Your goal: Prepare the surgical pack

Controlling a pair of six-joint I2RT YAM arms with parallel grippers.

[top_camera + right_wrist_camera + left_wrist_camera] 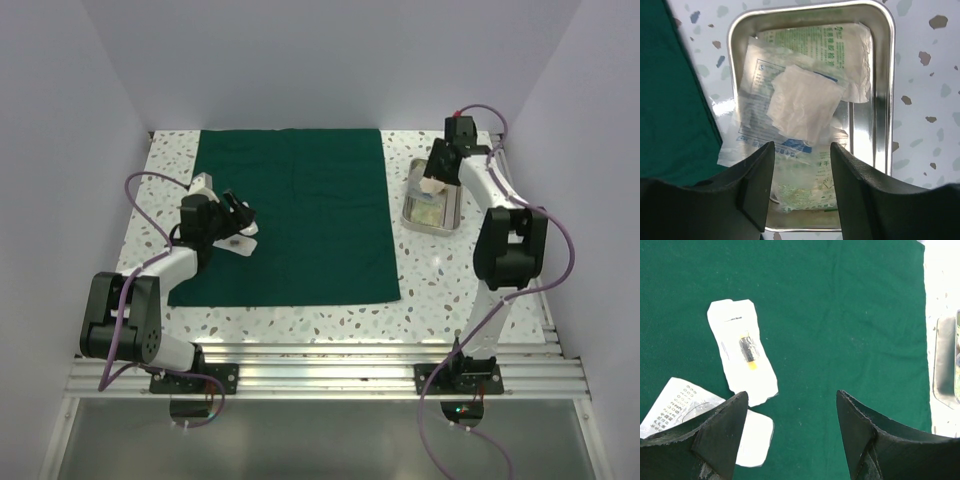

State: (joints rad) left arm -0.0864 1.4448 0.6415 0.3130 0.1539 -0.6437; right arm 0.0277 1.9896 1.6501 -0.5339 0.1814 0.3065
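The dark green cloth [300, 215] lies flat across the middle of the table. My left gripper [240, 213] hovers over its left part, open [792, 400], with nothing between the fingers. Below it on the cloth lie a white packet with a small black and yellow item [742, 350] and a printed packet [677, 405]. The shiny steel tray [447, 222] stands right of the cloth. Clear gauze pouches [800, 100] are piled inside it. My right gripper [433, 182] hangs open just above them [802, 147], gripping none.
One pouch [735, 150] hangs over the tray's left rim [732, 60] toward the cloth edge [675, 125]. White walls enclose the speckled table [440, 290] on three sides. The tray's edge [942, 365] shows at the right in the left wrist view.
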